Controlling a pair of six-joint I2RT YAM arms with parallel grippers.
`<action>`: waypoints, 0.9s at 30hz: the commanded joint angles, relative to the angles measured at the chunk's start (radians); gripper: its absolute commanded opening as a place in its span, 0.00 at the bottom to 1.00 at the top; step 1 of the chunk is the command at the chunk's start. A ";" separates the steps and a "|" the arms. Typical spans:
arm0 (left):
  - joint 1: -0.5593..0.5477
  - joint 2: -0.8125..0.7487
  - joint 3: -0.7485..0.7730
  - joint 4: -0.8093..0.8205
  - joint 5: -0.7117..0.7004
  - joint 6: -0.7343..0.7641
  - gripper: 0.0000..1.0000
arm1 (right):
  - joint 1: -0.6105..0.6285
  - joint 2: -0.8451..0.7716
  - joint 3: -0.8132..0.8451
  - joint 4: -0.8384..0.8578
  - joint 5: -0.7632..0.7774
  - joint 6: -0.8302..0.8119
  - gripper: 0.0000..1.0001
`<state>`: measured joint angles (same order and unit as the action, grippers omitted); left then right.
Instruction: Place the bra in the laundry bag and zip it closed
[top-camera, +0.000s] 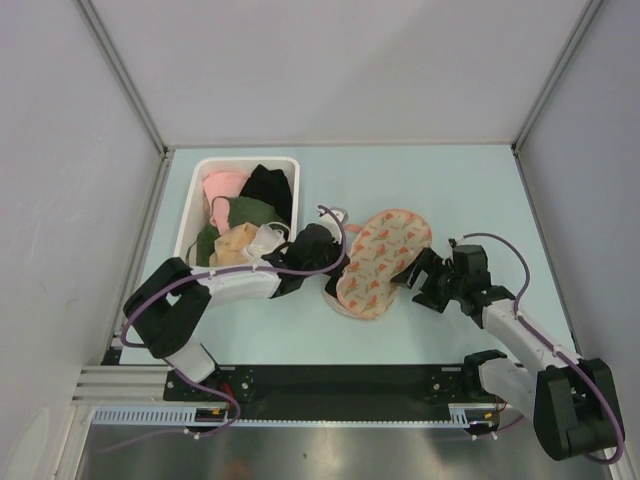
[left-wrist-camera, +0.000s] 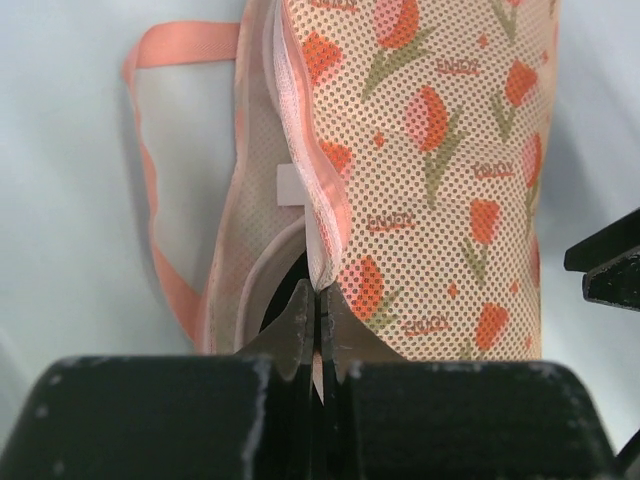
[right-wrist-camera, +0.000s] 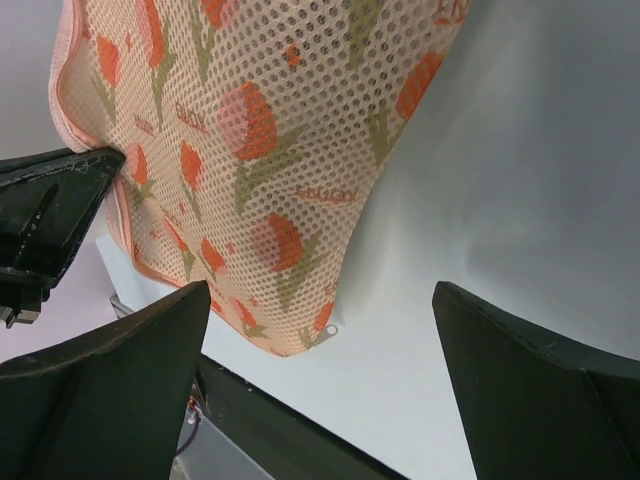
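On middle of pale blue tabletop (top-camera: 450, 190): oval beige-pink mesh pouch (top-camera: 380, 262) with orange tulip print, one edge raised. Pink zipper edge pinched tight in left gripper (left-wrist-camera: 317, 312), seam gaping beside it. Just right of pouch, right gripper (right-wrist-camera: 318, 300) spread wide, holding nothing. White plastic bin (top-camera: 247, 160) with garments, back left.

Pale blue table (top-camera: 450, 190) inside plain white walls (top-camera: 330, 60), even light
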<state>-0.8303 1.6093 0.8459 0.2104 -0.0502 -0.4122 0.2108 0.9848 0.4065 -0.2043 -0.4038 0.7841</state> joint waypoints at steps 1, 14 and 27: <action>0.022 0.009 -0.010 0.000 -0.034 -0.005 0.00 | 0.016 0.066 -0.043 0.262 -0.069 0.036 0.99; 0.042 0.034 0.019 -0.072 -0.076 0.052 0.29 | 0.085 0.317 -0.026 0.537 -0.047 0.145 0.96; 0.074 -0.026 -0.036 -0.112 -0.002 0.044 0.64 | 0.099 0.357 -0.032 0.554 -0.066 0.142 0.96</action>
<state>-0.7860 1.6337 0.8375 0.1062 -0.1013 -0.3649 0.3069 1.3369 0.3676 0.3195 -0.4541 0.9337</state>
